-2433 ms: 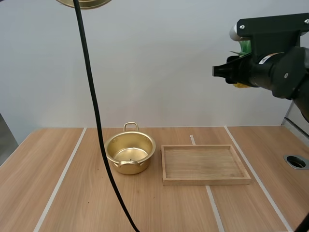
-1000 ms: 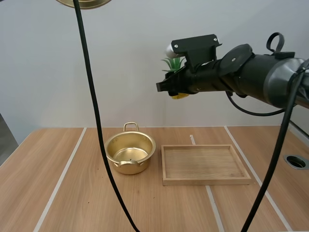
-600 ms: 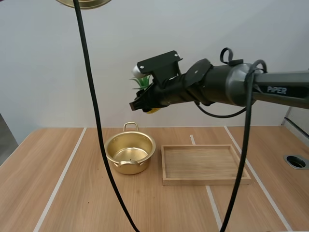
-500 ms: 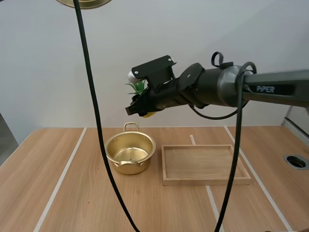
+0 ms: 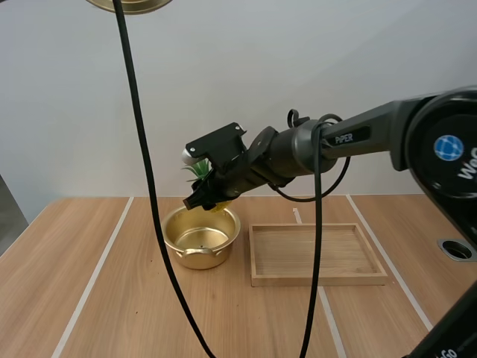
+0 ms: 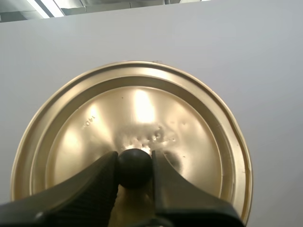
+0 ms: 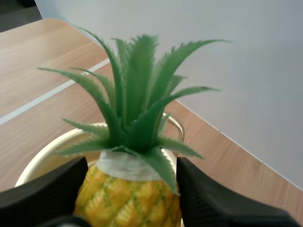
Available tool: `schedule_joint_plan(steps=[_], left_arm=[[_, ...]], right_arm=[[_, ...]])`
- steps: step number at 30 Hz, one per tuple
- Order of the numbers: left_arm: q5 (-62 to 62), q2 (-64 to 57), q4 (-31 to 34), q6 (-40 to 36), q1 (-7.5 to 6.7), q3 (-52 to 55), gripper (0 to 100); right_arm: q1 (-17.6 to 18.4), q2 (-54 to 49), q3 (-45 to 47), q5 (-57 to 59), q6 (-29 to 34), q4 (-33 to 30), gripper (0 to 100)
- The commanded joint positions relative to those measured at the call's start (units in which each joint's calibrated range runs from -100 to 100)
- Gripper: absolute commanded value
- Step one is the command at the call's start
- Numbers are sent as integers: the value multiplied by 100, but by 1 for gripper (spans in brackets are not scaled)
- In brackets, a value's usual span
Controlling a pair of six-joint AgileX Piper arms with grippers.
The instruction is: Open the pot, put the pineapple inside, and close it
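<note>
Pot (image 5: pixel 201 237): one, gold, two handles, open and upright on the table (image 5: pixel 89 298), just left of the tray.
Lid (image 6: pixel 142 109): one, gold, off the pot and held high above the table's left half. The left gripper (image 6: pixel 134 163) pinches its black knob between both fingers.
Pineapple (image 7: pixel 128 194): one, yellow with green leaves, in the air close over the pot. It seems to hang above the far rim, though the angle leaves that unsure. The right gripper (image 7: pixel 131 165) clamps its body from both sides, and the leaves point away from the arm.
Tray (image 5: pixel 317 280): one, wooden, rectangular, flat on the table right of the pot and well apart from the pineapple.
Grippers: two, each holding one item as above.
Surface: light wood table with pale stripes running front to back. There is a round dark hole (image 5: pixel 456 249) near its right edge.
Room: a plain pale wall (image 5: pixel 298 74) behind the table.
</note>
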Motion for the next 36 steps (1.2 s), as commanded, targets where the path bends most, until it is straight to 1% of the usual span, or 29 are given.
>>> schedule_joint_plan(steps=[1, 8, 11, 15, 17, 30, 36], left_arm=[[-186, -45, -55, -45, -7, -19, 0], [-186, -45, -55, -45, -7, -19, 0], [-186, -45, -55, -45, -7, -19, 0], [-186, -45, -55, -45, -7, -19, 0], [-186, -45, -55, -45, -7, -19, 0], [-186, -45, -55, -45, -7, -19, 0], [-186, -45, -55, -45, -7, -19, 0]], right_arm=[[10, 136, -34, -114, -85, 81, 0], [10, 467, -34, -114, -633, 450, 0], [10, 596, -34, -114, -973, 995, 0], [10, 738, -34, 218, -1635, 1777, 0], [10, 786, -34, 272, -1776, 1934, 0], [10, 1367, -34, 337, -1887, 1973, 0], [10, 1382, -34, 337, -2127, 2153, 0]])
